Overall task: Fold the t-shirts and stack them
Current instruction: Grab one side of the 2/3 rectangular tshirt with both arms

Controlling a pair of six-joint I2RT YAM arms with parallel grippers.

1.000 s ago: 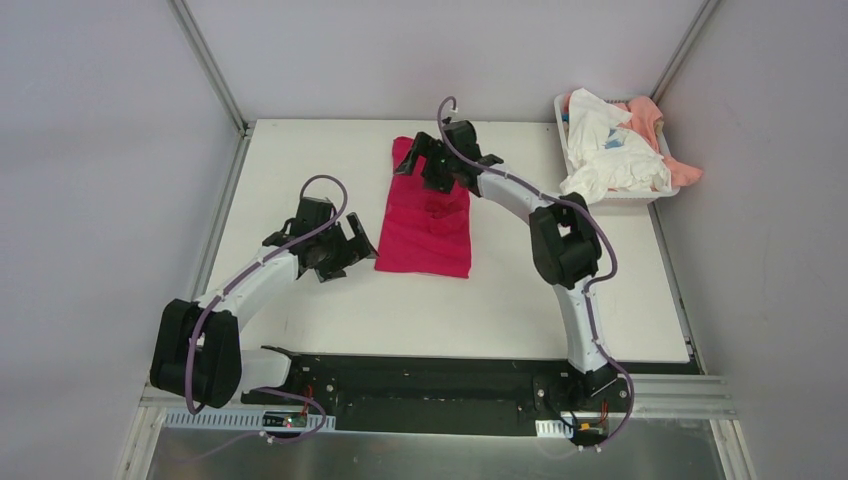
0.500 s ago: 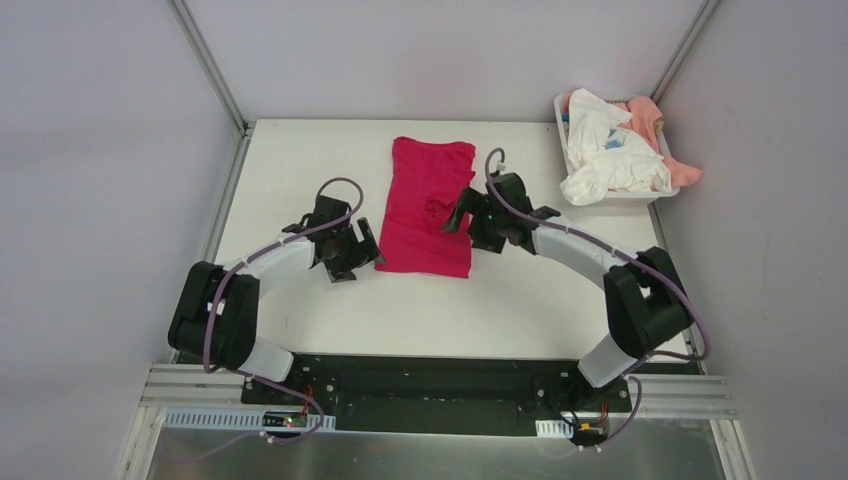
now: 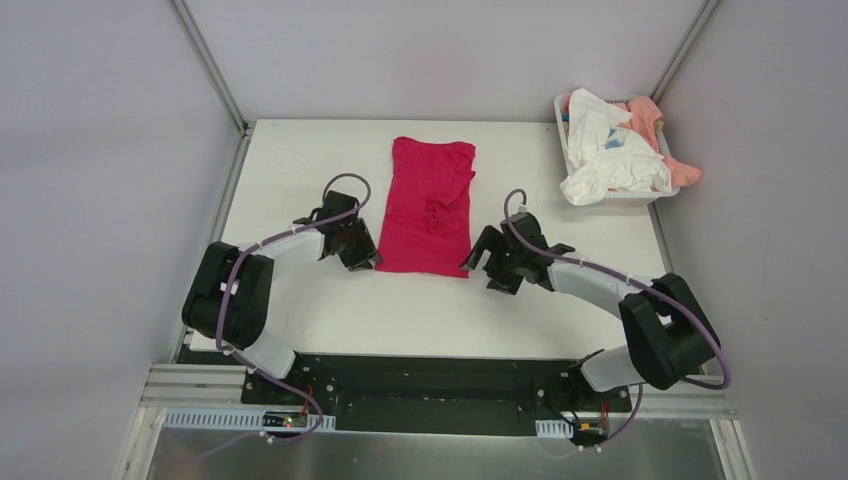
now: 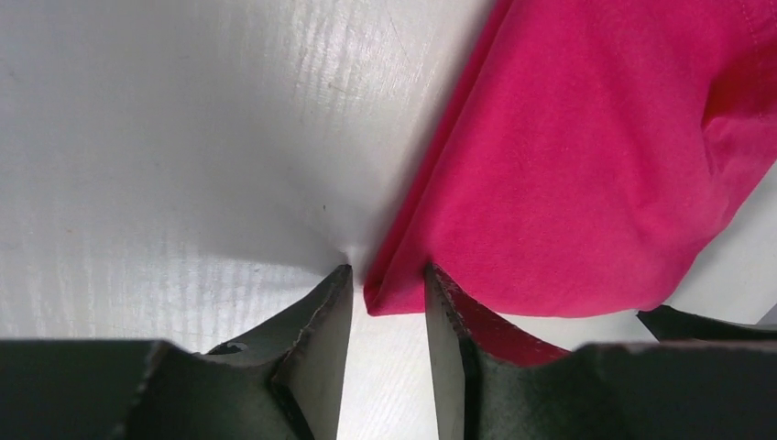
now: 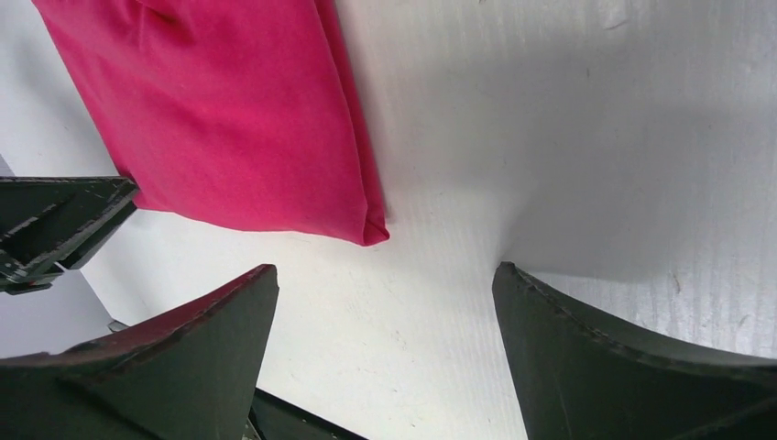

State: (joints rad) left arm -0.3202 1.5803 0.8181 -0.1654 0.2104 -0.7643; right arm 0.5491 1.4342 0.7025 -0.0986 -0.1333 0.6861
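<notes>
A magenta-red t-shirt [image 3: 428,205] lies folded in a long strip at the table's middle. My left gripper [image 3: 365,262] sits at its near left corner. In the left wrist view the jaws [image 4: 385,272] stand narrow, with that corner of the shirt [image 4: 586,165] between the fingertips and a gap still showing. My right gripper [image 3: 478,258] is at the near right corner, wide open. In the right wrist view the shirt's corner [image 5: 220,119] lies just ahead of the gripper [image 5: 385,270], apart from both fingers. White t-shirts [image 3: 600,150] and a peach-pink one [image 3: 655,125] are piled at the back right.
The white plastic basket [image 3: 625,200] holding the piled shirts stands at the table's back right corner. Grey walls and metal posts close the table on three sides. The black base rail [image 3: 430,385] runs along the near edge.
The right arm swung from the shirt's far end down to its near right corner. The left gripper moved in to the near left corner and its jaws narrowed around it.
</notes>
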